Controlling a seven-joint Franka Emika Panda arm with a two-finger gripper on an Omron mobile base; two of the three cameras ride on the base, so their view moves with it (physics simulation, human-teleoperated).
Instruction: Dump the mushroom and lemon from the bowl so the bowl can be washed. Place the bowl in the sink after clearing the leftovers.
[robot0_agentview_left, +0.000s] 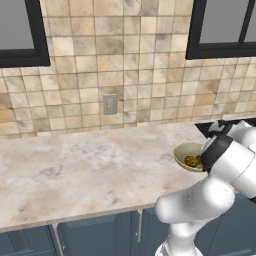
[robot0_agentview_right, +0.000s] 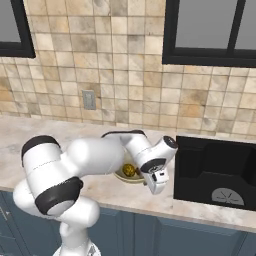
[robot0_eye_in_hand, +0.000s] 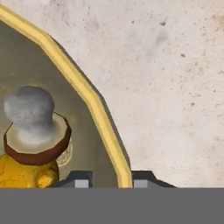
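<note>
Hand closed on the bowl rim, one finger inside, one outside; bowl sits on the tabletop. Mushroom rests against the lemon inside; sink just beside.

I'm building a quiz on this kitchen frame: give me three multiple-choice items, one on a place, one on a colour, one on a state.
1. Where is the bowl?
A. in the sink
B. on the counter
C. on the floor

2. What colour is the lemon?
A. green
B. white
C. yellow-orange

3. How do the end effector fingertips stand?
A. one on each side of the bowl's rim
B. around the mushroom
C. high above the bowl

Answers:
1 B: the bowl sits on the counter, left of the sink.
2 C: it lies yellow-orange under the mushroom.
3 A: the hand view shows the rim between the two tips.
</note>
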